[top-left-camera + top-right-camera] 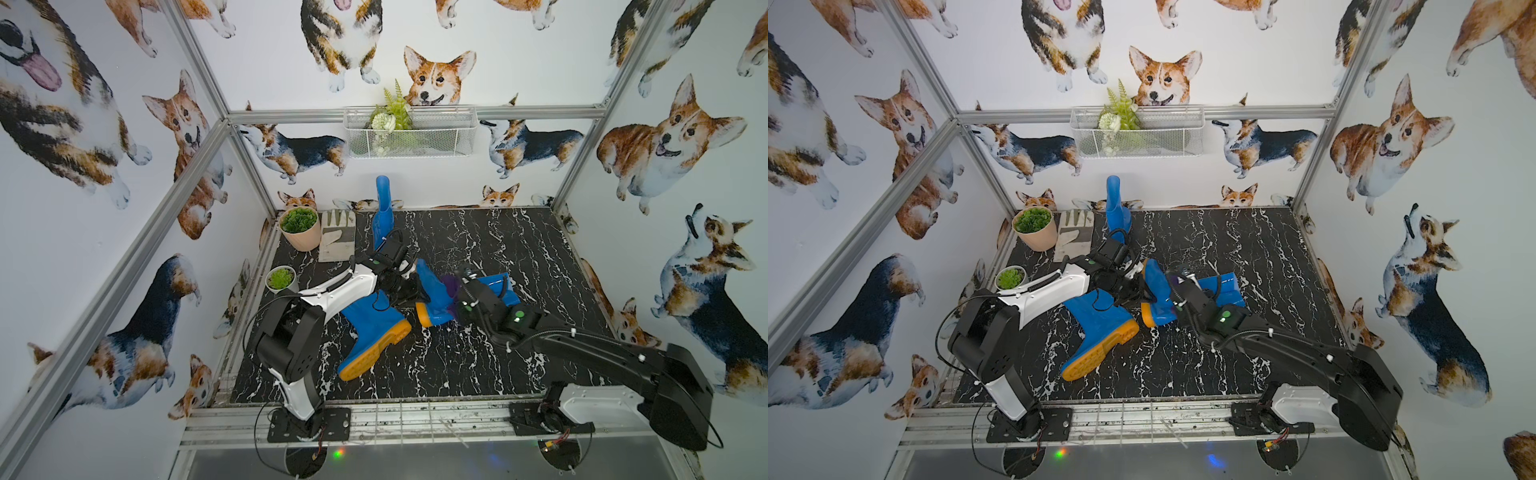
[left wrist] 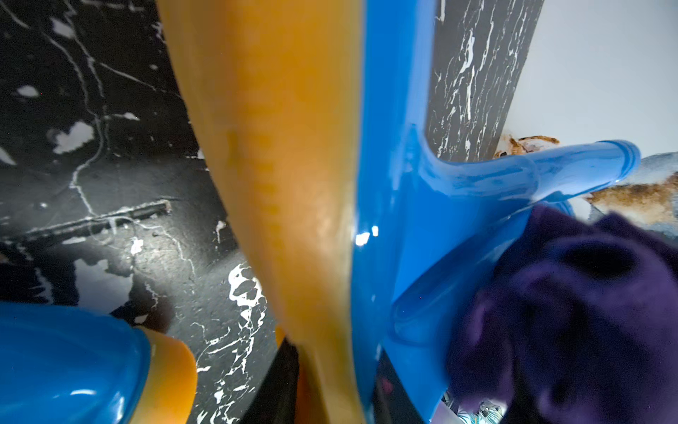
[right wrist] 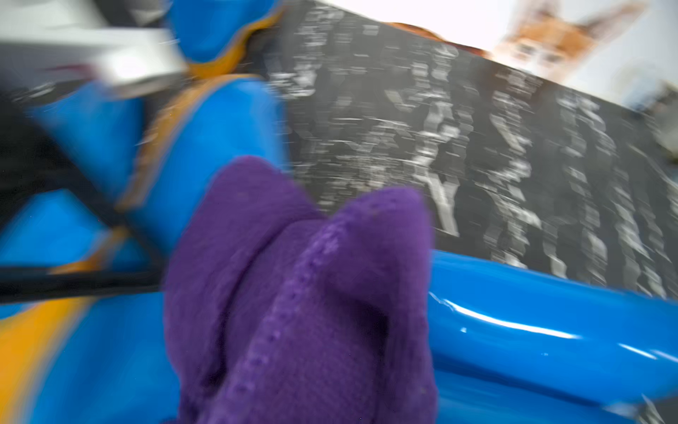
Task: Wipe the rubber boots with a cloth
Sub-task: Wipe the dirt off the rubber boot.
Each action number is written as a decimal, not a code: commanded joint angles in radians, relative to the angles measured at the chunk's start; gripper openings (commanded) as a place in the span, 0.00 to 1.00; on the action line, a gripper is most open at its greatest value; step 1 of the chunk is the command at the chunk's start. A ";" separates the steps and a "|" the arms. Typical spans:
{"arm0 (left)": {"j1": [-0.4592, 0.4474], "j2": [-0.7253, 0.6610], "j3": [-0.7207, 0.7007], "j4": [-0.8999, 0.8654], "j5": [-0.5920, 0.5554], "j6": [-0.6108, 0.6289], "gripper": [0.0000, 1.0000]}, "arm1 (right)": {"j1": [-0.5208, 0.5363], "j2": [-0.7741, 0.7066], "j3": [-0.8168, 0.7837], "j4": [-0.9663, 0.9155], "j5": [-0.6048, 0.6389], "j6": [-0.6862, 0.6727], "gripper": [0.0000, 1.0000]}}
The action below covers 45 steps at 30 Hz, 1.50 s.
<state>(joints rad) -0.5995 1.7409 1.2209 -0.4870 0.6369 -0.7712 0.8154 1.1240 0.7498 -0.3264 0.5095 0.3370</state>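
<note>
Foremost, the right arm (image 1: 623, 361) reaches in over the table (image 1: 478, 374). The right pincer (image 1: 457, 293) is hidden under the wrist in both top views and behind fabric in the blurred right wrist view. It is fully closed, with the bunched purple cloth (image 3: 301, 293) projecting from it. The cloth presses on the ankle bend of the held boot (image 1: 432, 282), where shaft meets foot. The left pincer (image 1: 413, 291), narrowly parted, clamps that boot's foot; the left wrist view shows orange sole on one side of the grip and blue upper on the other. The held boot lies well apart from the peach pot (image 1: 305, 243), out toward the table's middle. Its shaft's long axis runs away from the pot toward the right wall, mouth at that end, sole facing the left arm (image 1: 332, 291). Whether the toe is raised cannot be told. A second boot (image 1: 374, 328) lies on its side, nearer the camera than the pot and close by the held boot's heel. Its orange sole turns toward the right arm, its toe points to the table's front edge, and its shaft passes under the left arm. A third boot (image 1: 382, 216) stands upright at the back wall, beyond the work glove (image 1: 337, 237) that lies just beside the pot.
</note>
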 commanded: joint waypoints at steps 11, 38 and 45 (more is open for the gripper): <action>0.074 0.006 0.022 0.063 0.166 -0.025 0.00 | 0.054 -0.187 0.045 -0.005 -0.055 -0.070 0.00; 0.127 -0.026 0.019 0.076 0.218 -0.050 0.00 | -0.244 -0.237 0.030 -0.001 -0.183 -0.123 0.00; 0.115 0.019 0.115 -0.048 0.202 0.009 0.00 | 0.339 -0.297 -0.018 0.059 0.121 -0.089 0.00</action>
<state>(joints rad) -0.4801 1.7466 1.3140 -0.5217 0.7807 -0.7872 1.0225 0.7784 0.7319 -0.2844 0.4767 0.1978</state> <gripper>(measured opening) 0.274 0.104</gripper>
